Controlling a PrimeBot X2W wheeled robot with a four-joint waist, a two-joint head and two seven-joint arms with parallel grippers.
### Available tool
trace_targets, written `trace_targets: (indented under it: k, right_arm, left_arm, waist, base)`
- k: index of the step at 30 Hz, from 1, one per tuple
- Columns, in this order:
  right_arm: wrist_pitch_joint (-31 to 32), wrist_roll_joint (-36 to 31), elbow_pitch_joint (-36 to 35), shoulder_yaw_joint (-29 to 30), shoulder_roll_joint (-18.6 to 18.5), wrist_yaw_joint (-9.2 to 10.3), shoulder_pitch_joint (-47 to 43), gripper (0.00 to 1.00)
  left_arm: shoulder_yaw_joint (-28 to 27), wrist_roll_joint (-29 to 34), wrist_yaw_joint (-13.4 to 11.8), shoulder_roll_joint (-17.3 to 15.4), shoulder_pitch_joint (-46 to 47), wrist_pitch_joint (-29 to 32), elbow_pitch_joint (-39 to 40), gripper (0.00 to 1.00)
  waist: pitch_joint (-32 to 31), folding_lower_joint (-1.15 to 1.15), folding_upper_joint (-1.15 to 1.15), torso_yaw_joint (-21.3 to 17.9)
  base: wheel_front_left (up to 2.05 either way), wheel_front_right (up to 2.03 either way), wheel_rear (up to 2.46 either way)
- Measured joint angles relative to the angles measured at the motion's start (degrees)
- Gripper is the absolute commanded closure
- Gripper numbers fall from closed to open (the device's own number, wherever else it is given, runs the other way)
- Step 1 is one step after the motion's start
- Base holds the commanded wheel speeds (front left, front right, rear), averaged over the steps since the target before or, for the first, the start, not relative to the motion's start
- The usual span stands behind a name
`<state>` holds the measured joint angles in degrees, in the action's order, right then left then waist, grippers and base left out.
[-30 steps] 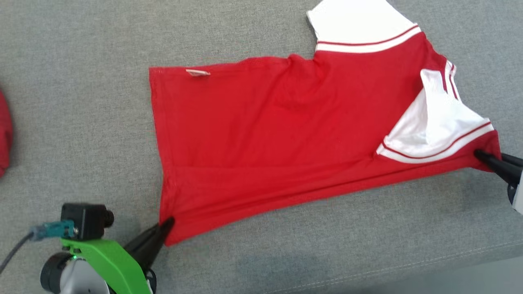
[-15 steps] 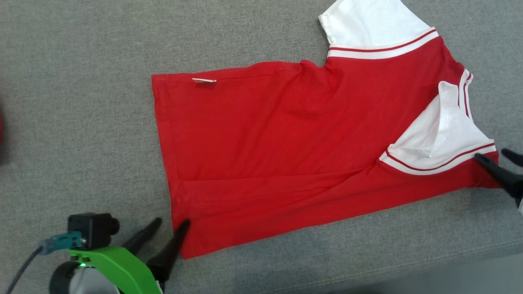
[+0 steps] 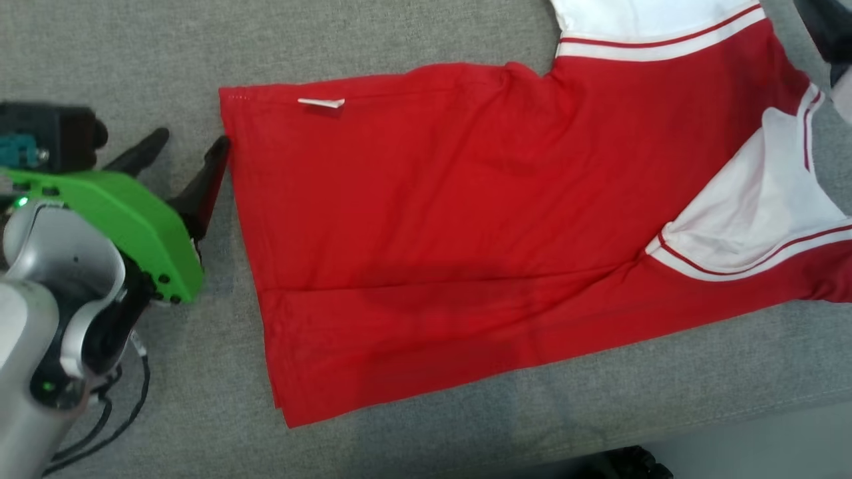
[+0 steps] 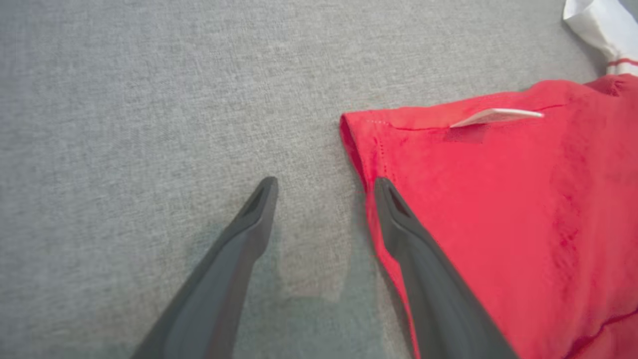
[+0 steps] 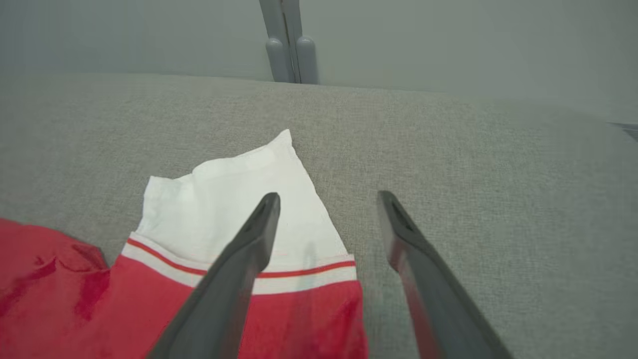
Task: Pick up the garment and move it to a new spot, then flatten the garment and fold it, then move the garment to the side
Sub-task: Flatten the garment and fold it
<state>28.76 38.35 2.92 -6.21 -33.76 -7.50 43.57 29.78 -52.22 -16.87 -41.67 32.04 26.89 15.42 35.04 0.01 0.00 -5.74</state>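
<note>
The garment is a red shirt with white, red-striped sleeves, lying spread on the grey cloth surface. My left gripper stands open at the far left corner of the hem. In the left wrist view, the left gripper has one finger over the hem edge of the garment and the other over bare cloth. My right gripper is open above the far white sleeve, one finger over it. The right arm's dark end shows at the head view's top right.
A small white label lies on the far edge of the shirt. The surface's front edge runs along the bottom right, with a dark object below it. A grey post stands beyond the far edge.
Both grippers have opened and let go of the garment. The left one has moved from the near hem corner to the far one. The right has gone up to the far sleeve.
</note>
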Motion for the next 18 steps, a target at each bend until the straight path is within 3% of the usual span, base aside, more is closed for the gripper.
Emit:
trace_targets:
  k: [3, 8, 13, 18]
  right_arm:
    - [0.58, -2.52, 5.46, -2.41, 2.59, 0.00, 8.06, 0.00]
    - [1.46, -4.50, 13.93, -4.69, 3.86, 0.00, 17.10, 0.00]
    - [2.80, -3.99, 19.34, -8.64, 5.59, 0.00, 20.48, 0.00]
    - [4.48, -2.93, 21.78, -11.15, 4.56, 0.00, 21.63, 0.00]
  left_arm:
    - [3.11, 2.13, 2.16, 2.63, 6.44, 2.82, -4.90, 0.00]
    - [6.14, 3.46, 5.13, 6.82, 13.71, 4.35, -10.38, 0.00]
    - [7.49, 3.64, 7.67, 9.35, 16.22, 4.19, -13.27, 0.00]
    - [8.03, 2.90, 8.89, 10.27, 16.76, 3.87, -13.92, 0.00]
  waist:
    - [2.37, 0.00, 0.00, 0.47]
    - [5.22, 0.00, 0.00, 2.42]
    - [6.42, 0.00, 0.00, 5.04]
    - [6.69, 0.00, 0.00, 6.52]
  base:
    - [0.00, 0.00, 0.00]
    - [0.00, 0.00, 0.00]
    - [0.00, 0.00, 0.00]
    - [0.00, 0.00, 0.00]
